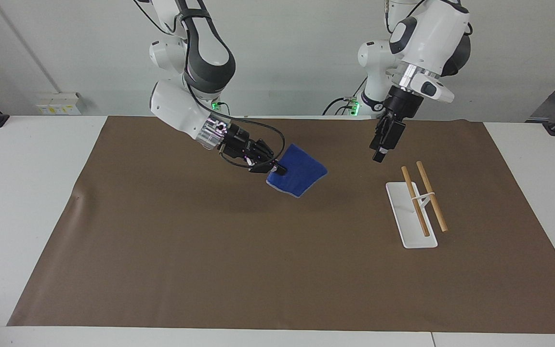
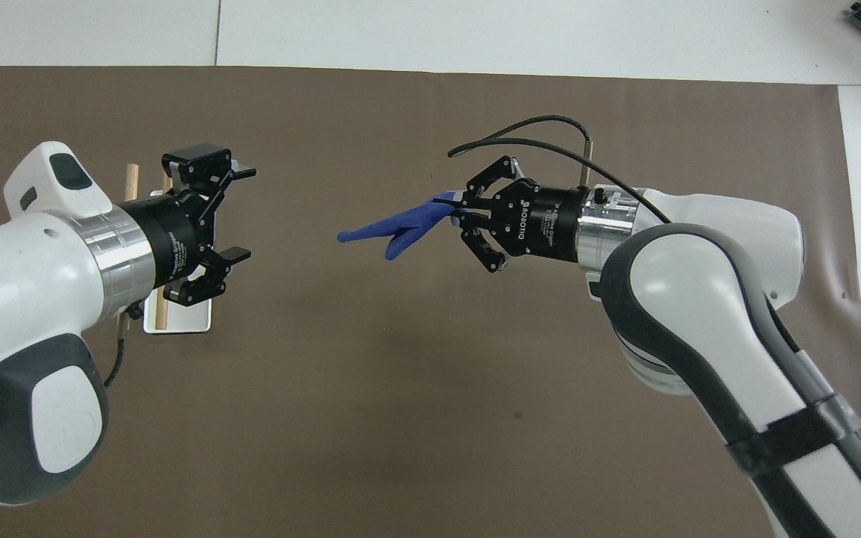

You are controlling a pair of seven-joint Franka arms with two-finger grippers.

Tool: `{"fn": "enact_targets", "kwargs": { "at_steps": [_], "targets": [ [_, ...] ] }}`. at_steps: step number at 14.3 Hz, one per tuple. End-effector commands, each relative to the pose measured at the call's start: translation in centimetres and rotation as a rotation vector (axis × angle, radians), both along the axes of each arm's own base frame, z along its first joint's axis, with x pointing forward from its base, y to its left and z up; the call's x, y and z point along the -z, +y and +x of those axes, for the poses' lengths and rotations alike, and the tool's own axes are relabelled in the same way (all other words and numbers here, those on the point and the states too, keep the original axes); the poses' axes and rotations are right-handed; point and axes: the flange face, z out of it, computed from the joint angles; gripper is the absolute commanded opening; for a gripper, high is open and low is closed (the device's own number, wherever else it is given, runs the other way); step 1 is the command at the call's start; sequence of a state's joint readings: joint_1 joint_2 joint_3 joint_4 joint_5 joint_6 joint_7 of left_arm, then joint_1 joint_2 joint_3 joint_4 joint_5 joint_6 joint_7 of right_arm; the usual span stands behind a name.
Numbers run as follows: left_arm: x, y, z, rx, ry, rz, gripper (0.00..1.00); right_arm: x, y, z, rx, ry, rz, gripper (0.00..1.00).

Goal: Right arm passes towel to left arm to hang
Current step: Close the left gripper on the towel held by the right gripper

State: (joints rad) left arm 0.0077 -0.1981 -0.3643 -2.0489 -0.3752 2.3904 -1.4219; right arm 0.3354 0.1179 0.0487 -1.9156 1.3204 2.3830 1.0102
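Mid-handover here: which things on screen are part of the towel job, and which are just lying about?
Part of the job:
- blue towel, held up over the mat
- right gripper, shut on the towel's edge
- left gripper, open, pointing at the towel
- white rack with two wooden rods

Just lying about:
- brown mat

The right arm (image 1: 181, 108) is stretched toward mid-table, its pincer (image 1: 277, 169) clamped shut. The left arm (image 1: 422, 33) is bent downward, its pincer (image 2: 240, 213) held spread open.
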Motion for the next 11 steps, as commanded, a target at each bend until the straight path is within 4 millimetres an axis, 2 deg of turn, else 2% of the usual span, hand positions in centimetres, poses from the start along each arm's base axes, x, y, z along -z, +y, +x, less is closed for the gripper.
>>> {"fn": "enact_targets", "kwargs": {
  "at_steps": [1, 2, 4, 8, 11],
  "targets": [
    [1.5, -1.7, -1.5, -0.062, 0.016, -0.039, 1.0, -0.6, 2.0, -0.6, 0.065, 0.034, 0.061, 0.0],
    [2.2, -2.9, -2.0, -0.073, 0.002, -0.049, 1.0, -0.6, 2.8, -0.9, 0.064, 0.035, 0.06, 0.0],
    [2.9, -3.9, -1.9, -0.107, -0.02, -0.082, 1.0, -0.4, 3.3, -1.1, 0.063, 0.039, 0.057, 0.0],
    [4.2, -4.4, -1.0, -0.109, -0.041, -0.097, 1.0, -0.9, 4.7, -1.6, 0.041, 0.027, 0.059, 0.0],
    [5.2, -4.6, 0.3, -0.115, -0.072, -0.117, 1.0, -0.9, 4.9, -1.7, 0.034, 0.02, 0.057, 0.0]
  ]
}}
